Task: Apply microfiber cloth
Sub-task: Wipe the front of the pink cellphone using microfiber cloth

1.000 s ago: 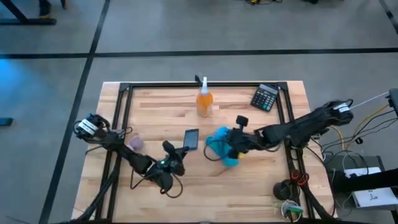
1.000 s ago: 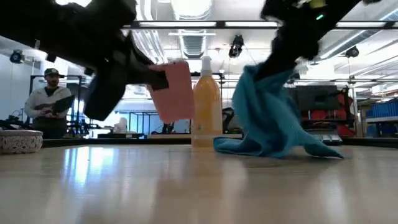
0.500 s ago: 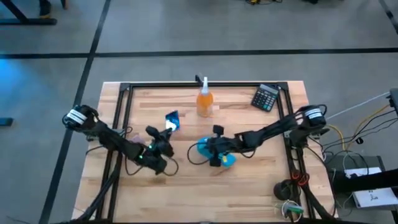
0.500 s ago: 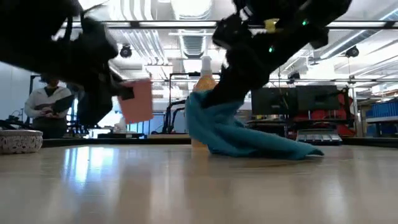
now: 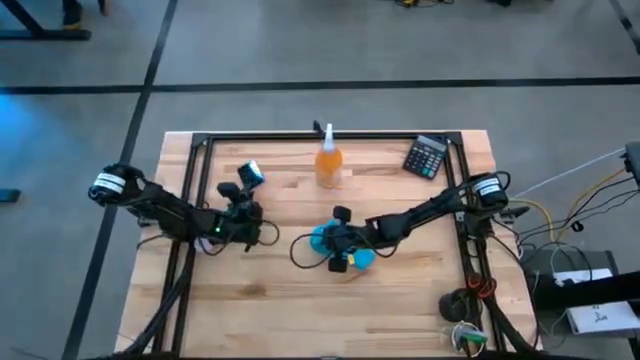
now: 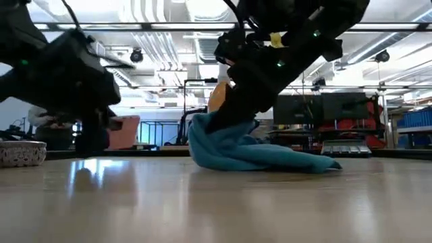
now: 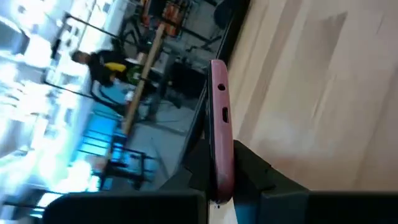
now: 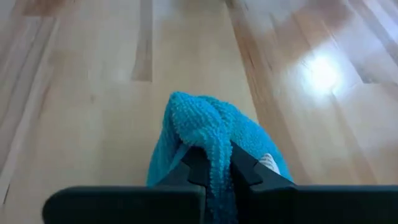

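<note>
The turquoise microfiber cloth (image 5: pixel 345 248) lies bunched near the table's middle, its lower folds spread on the wood (image 6: pixel 283 160). My right gripper (image 5: pixel 335 240) comes in from the right and is shut on the cloth's raised bunch. To the left, my left gripper (image 5: pixel 243 200) is shut on a phone in a pink case (image 7: pixel 221 124). In the high view the phone's lit screen (image 5: pixel 251 173) shows. In the low view its pink back (image 6: pixel 125 131) shows beside the gripper. My left gripper pinches the phone's lower end (image 7: pixel 219 180) between its two fingers, one on each flat face. The phone sticks out past the fingertips, edge-on to the wrist camera, and is clear of the table. My right gripper pinches a gathered fold of the cloth (image 8: pixel 208 146) between its two fingers (image 8: pixel 242 165), several layers together. It slants down from the table's right side. The pinched bunch stands up while the rest of the cloth (image 6: pixel 297 162) lies slack on the table.
An orange spray bottle (image 5: pixel 328 160) stands at the far middle, and a black calculator (image 5: pixel 427 157) lies at the far right. A black frame (image 5: pixel 200 150) runs around the tabletop. A woven bowl (image 6: pixel 20 152) sits at the low view's left. Bare wood lies toward the near edge.
My left gripper has carried the phone toward the table's left and far edges, turning it. My right gripper has gone toward the table's left and lower, dragging the cloth along; the raised bunch has sunk and the trailing end has slid on the wood.
</note>
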{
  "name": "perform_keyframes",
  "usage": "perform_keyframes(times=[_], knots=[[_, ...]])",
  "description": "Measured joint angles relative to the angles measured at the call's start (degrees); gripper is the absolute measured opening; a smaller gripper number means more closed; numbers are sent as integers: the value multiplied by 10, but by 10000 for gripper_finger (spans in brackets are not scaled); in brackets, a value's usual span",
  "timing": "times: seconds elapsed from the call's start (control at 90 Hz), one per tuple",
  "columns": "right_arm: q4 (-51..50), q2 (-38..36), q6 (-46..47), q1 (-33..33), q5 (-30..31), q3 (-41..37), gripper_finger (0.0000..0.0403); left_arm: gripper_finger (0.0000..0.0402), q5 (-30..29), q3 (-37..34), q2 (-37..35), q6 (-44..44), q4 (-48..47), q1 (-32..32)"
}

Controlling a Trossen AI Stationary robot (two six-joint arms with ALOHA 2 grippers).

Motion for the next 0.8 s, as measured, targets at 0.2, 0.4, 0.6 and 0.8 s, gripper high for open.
perform_keyframes(times=[0.2,0.4,0.6,0.8], knots=[[-58,-27,11,1,26,0,0,13,7,5,2,30,27,4],[-120,-43,23,6,26,3,0,13,85,9,4,-9,47,-8],[-252,-106,65,28,26,3,0,13,146,30,15,-16,180,-69],[-316,-199,78,71,26,3,0,13,229,62,60,30,297,-120]])
